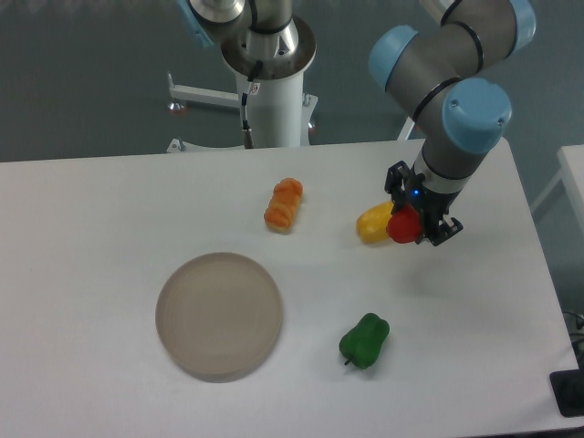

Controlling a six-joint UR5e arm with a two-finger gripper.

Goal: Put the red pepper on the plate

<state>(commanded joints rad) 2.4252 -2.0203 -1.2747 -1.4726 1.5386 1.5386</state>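
The red pepper shows as a small glossy red shape between the black fingers of my gripper, at the right of the table. The gripper is shut on it; the pepper hangs well above the table. It shows right beside the yellow pepper; I cannot tell whether the two are touching. The plate, round and beige-grey, lies flat on the table at the lower left, far from the gripper, with nothing on it.
An orange pepper lies at the table's middle back. A green pepper lies toward the front right. The arm's white base column stands behind the table's far edge. The table's right edge runs close to the gripper.
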